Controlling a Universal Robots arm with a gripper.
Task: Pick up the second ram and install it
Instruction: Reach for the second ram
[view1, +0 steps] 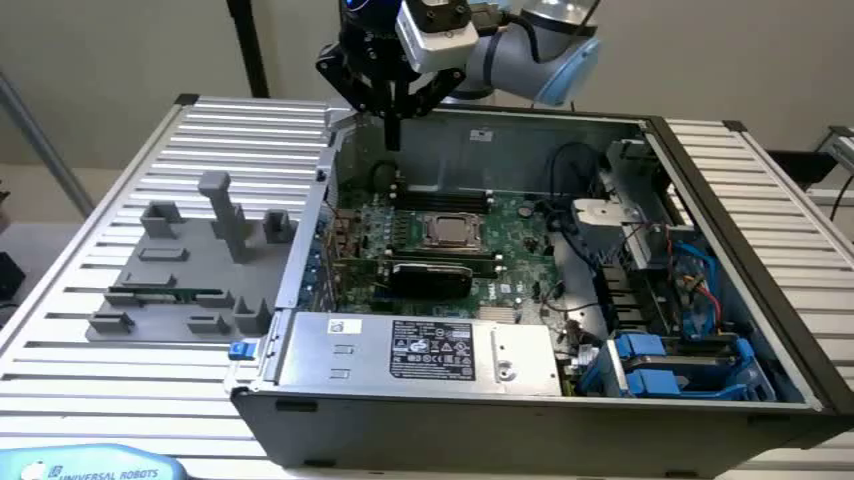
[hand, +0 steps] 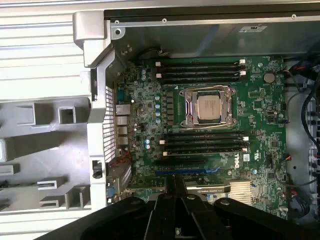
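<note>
The ram (view1: 167, 295) stands on edge in the grey tray (view1: 160, 272), long side running across the exterior view. Well off to its right, the gripper (view1: 394, 138) hangs over the case (view1: 507, 150), jaws pinched shut, holding nothing.

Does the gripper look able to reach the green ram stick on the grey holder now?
Probably yes: the ram stick stands uncovered on the holder, outside the computer case, and the gripper hangs above the case with open space between.
</note>
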